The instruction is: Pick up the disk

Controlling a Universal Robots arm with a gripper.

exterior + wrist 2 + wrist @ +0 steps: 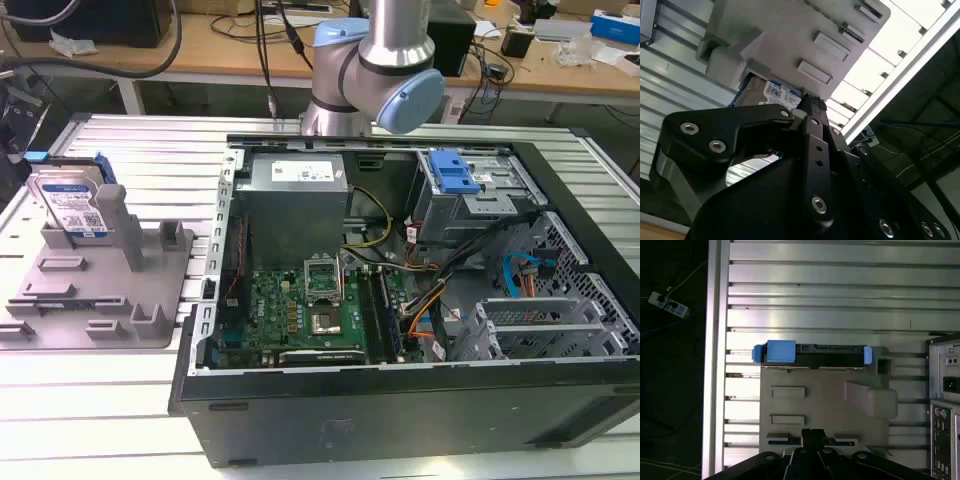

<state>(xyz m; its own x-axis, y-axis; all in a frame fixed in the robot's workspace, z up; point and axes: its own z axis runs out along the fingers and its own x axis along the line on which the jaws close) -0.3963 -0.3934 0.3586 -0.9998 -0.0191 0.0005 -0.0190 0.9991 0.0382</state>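
Disk (pixel 72 205): silver hard drive with a white-and-blue label and blue edge rails. It stands on edge in a slot at the far end of the grey fixture (pixel 100 300), at the exterior view's left, well apart from the computer case (pixel 400 410).

Pincer (pixel 812 437): black and poised above the fixture's opposite end, not touching the disk. Whether it is spread or pressed together cannot be told.

Key relation: in the first wrist view the disk (pixel 812 351) lies straight ahead of the pincer, across the fixture's plate (pixel 830 405). Its long axis runs crosswise to that line, thin top edge toward the camera.

Containers:
- Fixture on the slatted table (pixel 90 420): holds the disk and, in another slot, a thin memory module.
- Case, lying open: holds a motherboard (pixel 300 310), power supply (pixel 295 180), blue bracket (pixel 452 178) and cables.
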